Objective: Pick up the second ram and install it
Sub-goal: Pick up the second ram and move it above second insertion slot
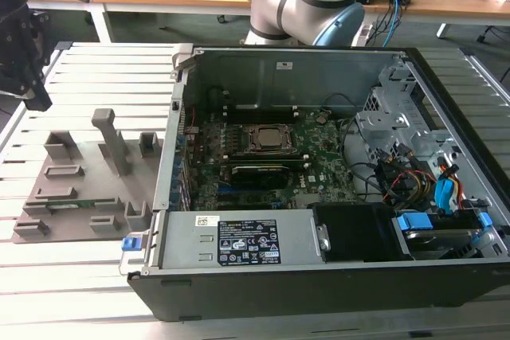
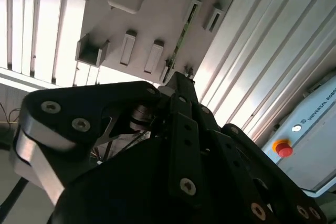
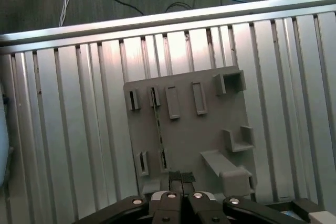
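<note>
Exterior view: the jaws hang at the frame's 10 o'clock corner, above the slatted worktop (image 1: 80, 292) and well clear of the grey fixture plate (image 1: 84, 189). The second ram (image 1: 70, 205) sits in the plate's holders, at 8 o'clock from the plate's tall post (image 1: 111, 141), with nothing touching it. The open computer case (image 1: 319, 300) stands just beside the plate at its 3 o'clock, motherboard (image 1: 319, 149) exposed. In the first wrist view the jaws are pressed together with nothing between them, and the second ram (image 3: 159, 129) runs as a thin strip between two pairs of slots. In the second wrist view the second ram (image 2: 181, 40) lies beyond the jaws.
</note>
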Robot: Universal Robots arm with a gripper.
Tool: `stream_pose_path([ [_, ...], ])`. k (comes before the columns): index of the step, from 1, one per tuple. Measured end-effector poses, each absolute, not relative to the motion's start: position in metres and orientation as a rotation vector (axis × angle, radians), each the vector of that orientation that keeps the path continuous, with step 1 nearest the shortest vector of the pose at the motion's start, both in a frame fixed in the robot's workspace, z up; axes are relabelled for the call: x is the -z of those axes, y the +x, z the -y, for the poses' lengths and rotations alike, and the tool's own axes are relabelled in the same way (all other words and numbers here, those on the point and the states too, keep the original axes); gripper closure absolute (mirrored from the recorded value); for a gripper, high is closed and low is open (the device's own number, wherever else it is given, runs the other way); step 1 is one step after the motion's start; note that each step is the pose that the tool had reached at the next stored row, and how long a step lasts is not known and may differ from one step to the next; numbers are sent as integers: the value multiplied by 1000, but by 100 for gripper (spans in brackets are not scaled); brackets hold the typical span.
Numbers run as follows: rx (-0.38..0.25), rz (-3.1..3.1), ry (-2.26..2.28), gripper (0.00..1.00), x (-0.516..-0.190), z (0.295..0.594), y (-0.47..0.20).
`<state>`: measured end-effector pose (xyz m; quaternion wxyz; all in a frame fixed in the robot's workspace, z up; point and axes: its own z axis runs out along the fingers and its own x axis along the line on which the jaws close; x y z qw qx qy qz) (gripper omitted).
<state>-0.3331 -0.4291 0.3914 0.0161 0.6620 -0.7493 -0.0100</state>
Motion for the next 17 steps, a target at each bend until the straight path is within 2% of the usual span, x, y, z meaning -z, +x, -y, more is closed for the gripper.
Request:
stream_pose_path([
  [2, 62, 2323, 2092, 89, -391, 429, -333],
  [6, 64, 2323, 2094, 89, -391, 429, -333],
  [8, 64, 2323, 2094, 76, -391, 429, -333],
  [9, 64, 2323, 2094, 76, -391, 429, -333],
  [10, 64, 2323, 2094, 70, -391, 429, -333],
  [17, 76, 2307, 2121, 70, -389, 434, -333],
])
